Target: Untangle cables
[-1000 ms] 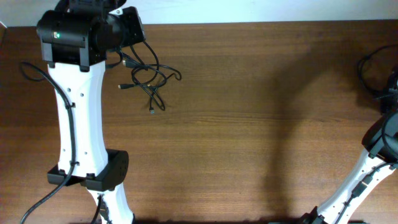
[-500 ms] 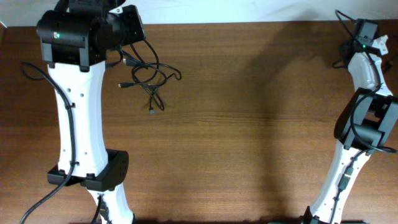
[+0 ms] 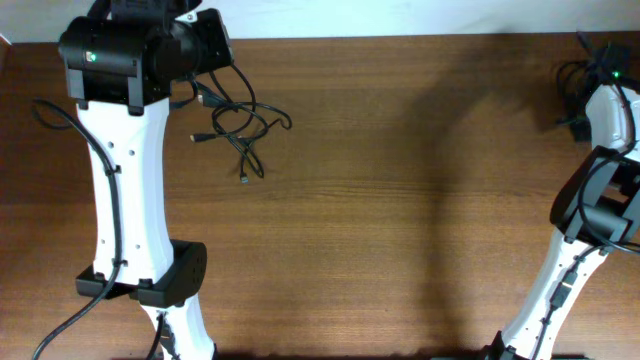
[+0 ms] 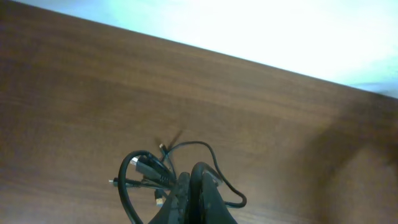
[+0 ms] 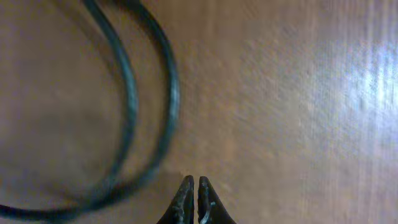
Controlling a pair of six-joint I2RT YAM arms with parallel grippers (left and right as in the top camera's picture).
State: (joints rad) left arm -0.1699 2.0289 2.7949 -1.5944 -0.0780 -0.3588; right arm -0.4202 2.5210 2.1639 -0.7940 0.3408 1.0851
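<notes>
The cables (image 3: pixel 240 128) are thin black cords with small plugs, hanging in tangled loops from my left gripper, high above the brown table at the far left. In the left wrist view the cables (image 4: pixel 146 177) bunch just left of the fingertips, and one loop runs off to the right. My left gripper (image 4: pixel 191 177) is shut with the tangle at its tips and seems to pinch a strand. In the overhead view it is hidden under the arm's black head (image 3: pixel 150 55). My right gripper (image 5: pixel 192 183) is shut and empty, close above the table.
Thick black arm wires (image 5: pixel 134 118) curve across the table in front of the right gripper. The right arm (image 3: pixel 605 95) stands at the far right edge with its wires behind it. The white left arm (image 3: pixel 125 180) spans the left side.
The right arm swung up into view at the far right, then shifted slightly right and down. The left arm and the cables have not moved.
</notes>
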